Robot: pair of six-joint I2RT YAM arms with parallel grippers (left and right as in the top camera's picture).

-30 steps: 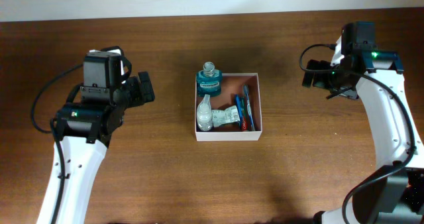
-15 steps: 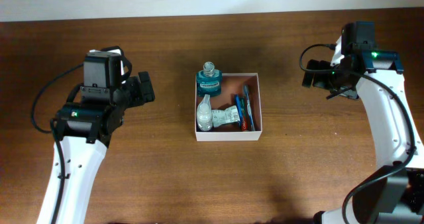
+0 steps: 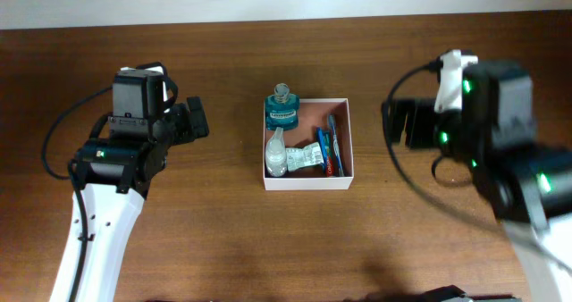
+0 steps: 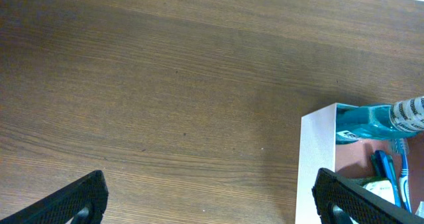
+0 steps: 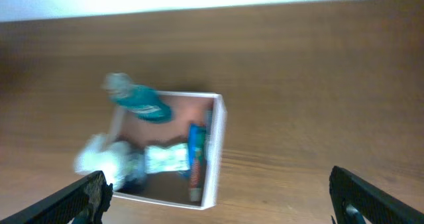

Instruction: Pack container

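Container (image 3: 308, 183) sits mid-worktop (image 3: 223, 239), between the two arms. Left tool (image 3: 195, 121) is well off to its left and right tool (image 3: 413, 123) off to its right. Both are spread wide and hold nothing. The right arm is blurred in the overhead view, so I don't trust its exact pose.

Inside the container:
- teal bottle (image 3: 282, 114) in the far-left corner
- clear bottle (image 3: 276, 156) just nearward of it
- a packet (image 3: 308, 156) in the middle
- blue sticks (image 3: 332, 148) along the right wall

I see nothing loose outside the container, so packing looks about done.

Risk: the teal bottle's neck pokes over the far wall, so any nudge to that thin wall could tip it out. The box looks light, so a finger catching the rim would likely drag it.
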